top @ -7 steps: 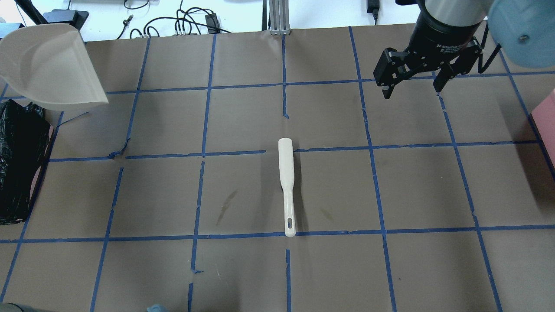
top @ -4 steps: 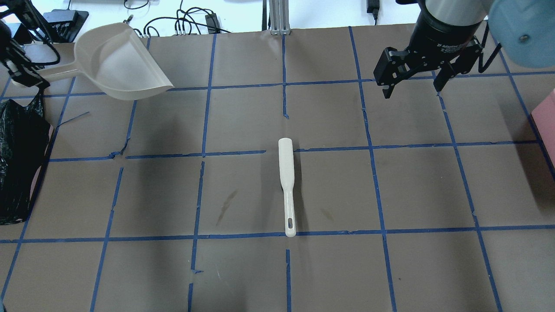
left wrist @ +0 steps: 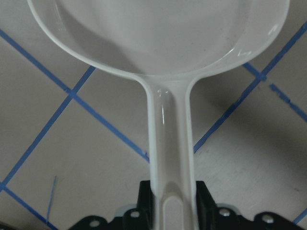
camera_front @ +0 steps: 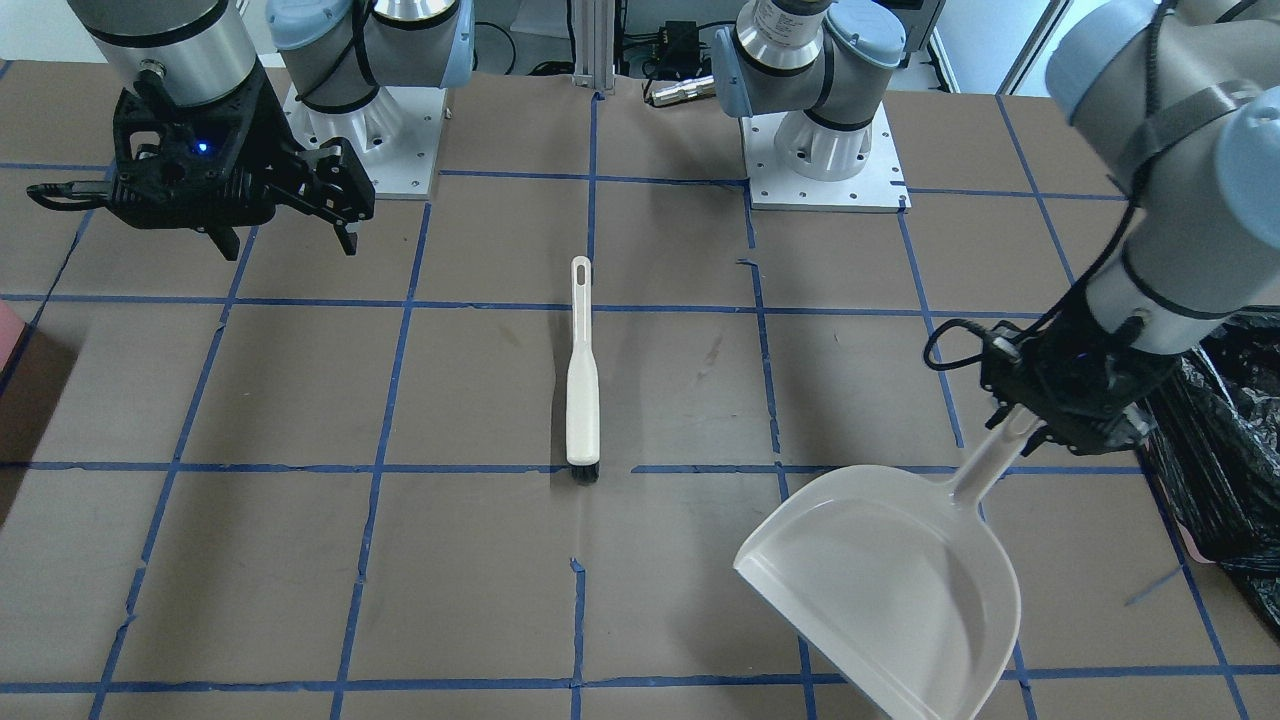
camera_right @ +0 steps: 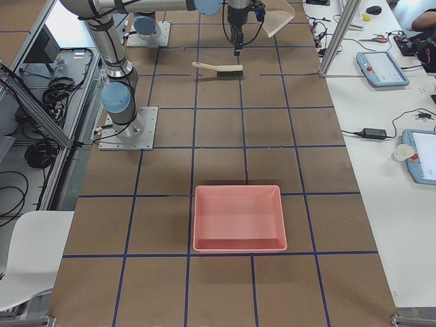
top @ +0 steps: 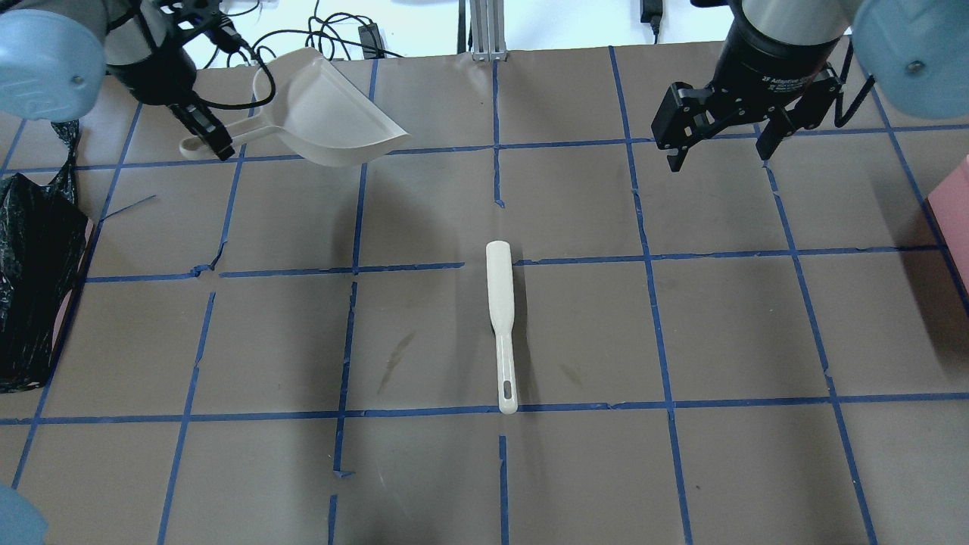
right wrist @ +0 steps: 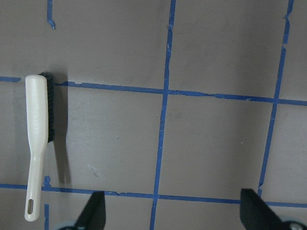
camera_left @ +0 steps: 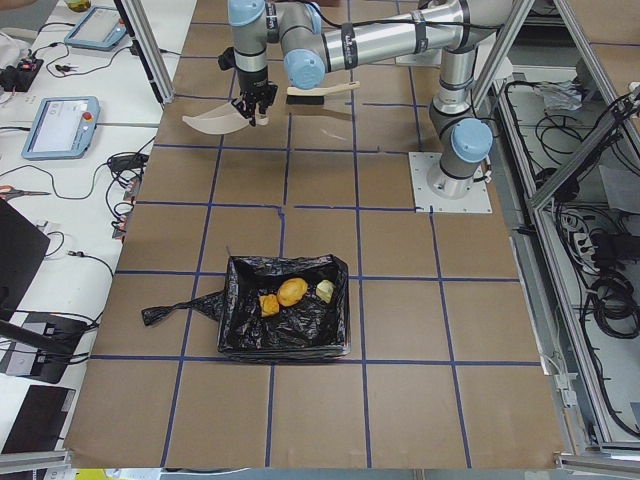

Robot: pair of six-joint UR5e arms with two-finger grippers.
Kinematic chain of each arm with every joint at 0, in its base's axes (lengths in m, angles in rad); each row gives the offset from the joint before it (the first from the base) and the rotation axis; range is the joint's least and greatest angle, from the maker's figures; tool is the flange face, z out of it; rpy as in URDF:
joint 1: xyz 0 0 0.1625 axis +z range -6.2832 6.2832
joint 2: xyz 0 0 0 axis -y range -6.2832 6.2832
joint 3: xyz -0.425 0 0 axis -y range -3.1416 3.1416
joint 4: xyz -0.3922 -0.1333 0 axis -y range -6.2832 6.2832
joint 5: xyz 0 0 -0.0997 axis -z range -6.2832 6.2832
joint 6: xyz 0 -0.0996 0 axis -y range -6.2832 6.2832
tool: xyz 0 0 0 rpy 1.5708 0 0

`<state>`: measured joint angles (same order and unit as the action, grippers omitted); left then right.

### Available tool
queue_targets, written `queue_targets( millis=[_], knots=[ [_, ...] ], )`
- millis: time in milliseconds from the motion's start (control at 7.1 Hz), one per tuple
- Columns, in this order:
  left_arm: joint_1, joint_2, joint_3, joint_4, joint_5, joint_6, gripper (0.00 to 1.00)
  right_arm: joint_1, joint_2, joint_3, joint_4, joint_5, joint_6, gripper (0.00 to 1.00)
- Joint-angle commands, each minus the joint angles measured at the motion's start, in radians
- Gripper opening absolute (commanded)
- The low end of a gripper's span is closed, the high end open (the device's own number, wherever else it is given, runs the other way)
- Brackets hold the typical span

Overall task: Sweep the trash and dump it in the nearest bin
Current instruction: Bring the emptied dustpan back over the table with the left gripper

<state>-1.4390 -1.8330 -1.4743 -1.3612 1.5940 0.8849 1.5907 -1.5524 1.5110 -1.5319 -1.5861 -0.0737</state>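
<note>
Table (top: pixel 424 477): tan, perhaps yellowish trash (camera_left: pixel 292 291) in bin (camera_left: pixel 285 338); left fingers (top: pixel 206 129) around dustpan (top: pixel 333 113), right fingers (top: pixel 671 144) apart, empty.

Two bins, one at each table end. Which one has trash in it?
The black-bagged bin at the robot's left end: three pieces of trash lie inside it. The pink bin shows nothing inside.

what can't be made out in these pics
Black-bag-lined bin: overhead view, cut off by the left edge; inside out of frame.
Trash pieces in it: exterior left view, too small to identify.
White long-handled brush: overhead view, bristles hidden under its back.
Left claw: left wrist view, mostly cut off by the bottom edge and covered by the white plastic dustpan handle.
</note>
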Motion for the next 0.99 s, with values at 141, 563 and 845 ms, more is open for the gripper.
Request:
queue_targets(
  millis=[141, 563, 845],
  knots=[
    [-0.196, -0.063, -0.001, 0.063, -0.005, -0.433, 0.03, 0.0, 0.0, 0.0, -0.002, 0.0, 0.0, 1.0],
    [-0.344, -0.135, -0.001, 0.161, 0.001, -0.808, 0.03, 0.0, 0.0, -0.002, -0.002, 0.0, 0.0, 1.0],
    [-0.412, -0.187, -0.007, 0.255, 0.004, -0.967, 0.03, 0.0, 0.0, 0.0, -0.002, 0.0, 0.0, 1.0]
  ],
)
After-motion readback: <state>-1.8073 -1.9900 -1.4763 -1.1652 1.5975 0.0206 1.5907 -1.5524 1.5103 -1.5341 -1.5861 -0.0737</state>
